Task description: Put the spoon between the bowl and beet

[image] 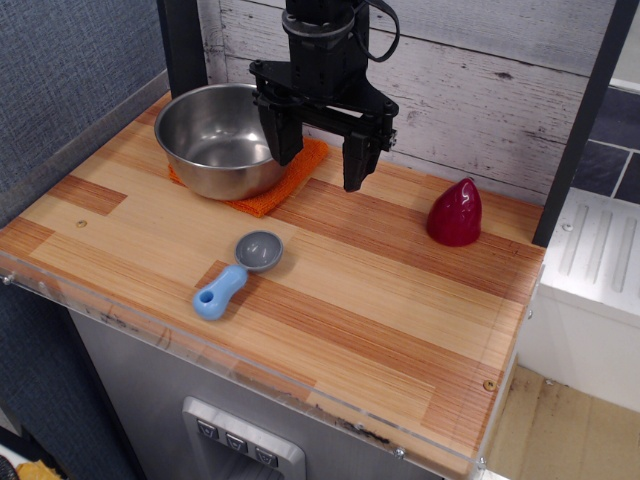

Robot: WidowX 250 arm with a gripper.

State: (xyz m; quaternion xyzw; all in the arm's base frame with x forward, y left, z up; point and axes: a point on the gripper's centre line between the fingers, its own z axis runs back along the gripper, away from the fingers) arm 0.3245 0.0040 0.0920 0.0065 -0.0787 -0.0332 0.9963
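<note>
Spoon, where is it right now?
The spoon lies flat near the table's front edge, in front of the bowl, far left of the beet; nothing touches it.

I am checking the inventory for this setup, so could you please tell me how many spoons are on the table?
1. The spoon lies near the table's front edge, in front of the bowl, grey cup toward the back. Nothing suggests another, though the gripper hides some tabletop.
</note>
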